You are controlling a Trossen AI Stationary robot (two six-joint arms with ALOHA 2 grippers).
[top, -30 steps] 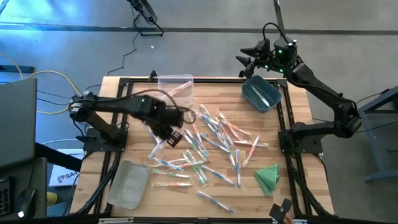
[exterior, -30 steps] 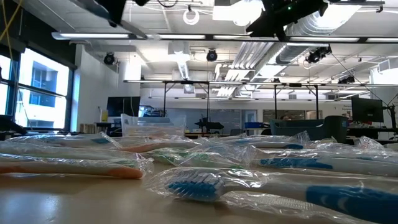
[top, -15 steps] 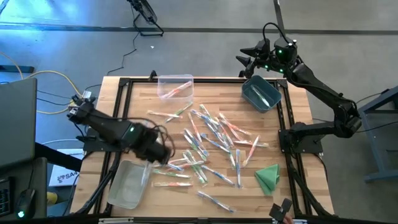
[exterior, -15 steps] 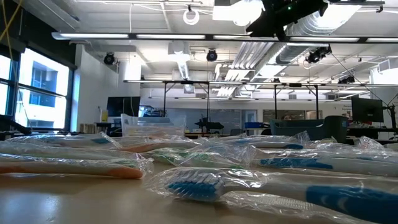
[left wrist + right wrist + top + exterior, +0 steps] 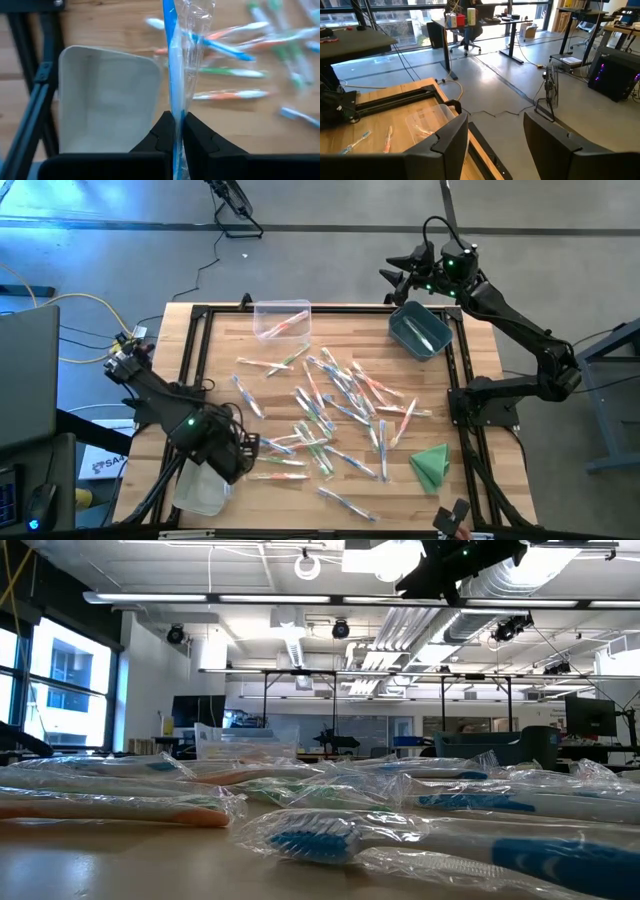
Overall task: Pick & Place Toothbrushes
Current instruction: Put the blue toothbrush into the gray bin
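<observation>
Wooden planks are forming the tabletop (image 5: 330,340) you are working over, with a black frame running around it and a grey floor beyond. Your left gripper (image 5: 176,131) is hanging over the near-left corner of the tabletop, and its fingers (image 5: 162,134) are pinching a blue toothbrush (image 5: 171,75) in a clear wrapper, closed tightly on it. That brush is standing out straight ahead of the fingers, just beside and partly above the whitish empty bin (image 5: 100,100) lying at that corner. In the high view you are seeing the same bin (image 5: 200,490) half covered by the arm.

Your toothbrushes (image 5: 330,405) are lying scattered across the middle of the tabletop, wrapped, with orange, green and blue accents. 1 orange brush is resting in the clear bin (image 5: 282,320) at the far edge. Over on the far right, the teal bin (image 5: 420,330) is sitting tilted.

Your right gripper (image 5: 400,275) is waiting off the far-right corner, beyond the teal bin, with its fingers (image 5: 451,140) standing apart and holding nothing. On the near right, a folded green cloth (image 5: 431,463) is lying. From tabletop height you are looking across wrapped brushes up close, a blue-bristled one (image 5: 310,837) nearest.
</observation>
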